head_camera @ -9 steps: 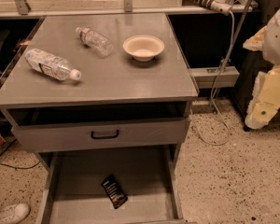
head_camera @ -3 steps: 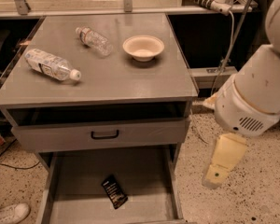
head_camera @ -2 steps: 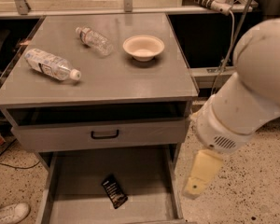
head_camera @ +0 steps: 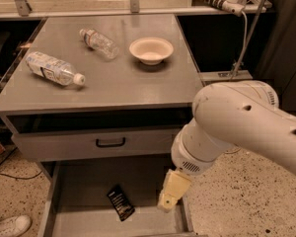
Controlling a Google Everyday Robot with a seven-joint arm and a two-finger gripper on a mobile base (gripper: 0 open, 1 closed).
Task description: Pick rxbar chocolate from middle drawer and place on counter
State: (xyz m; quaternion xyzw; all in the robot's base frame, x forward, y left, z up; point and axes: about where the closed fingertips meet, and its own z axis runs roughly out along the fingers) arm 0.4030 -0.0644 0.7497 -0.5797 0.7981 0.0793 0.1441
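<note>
While the claw (head_camera: 168,196), state unclear, hovers rightward, rxbar chocolate (head_camera: 120,202) slants far-left to near-right.

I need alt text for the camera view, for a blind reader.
The gripper hangs over the open middle drawer, right of the rxbar chocolate lying inside. Two water bottles and a bowl rest on the counter.

hand (head_camera: 166,203) over middle drawer (head_camera: 84,187), right side, open floor beside rxbar chocolate (head_camera: 120,202)

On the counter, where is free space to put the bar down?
Free: the counter front strip, below the left bottle and bowl. Crowded: the back half. The gripper hangs over the middle drawer, right of the rxbar chocolate.
</note>
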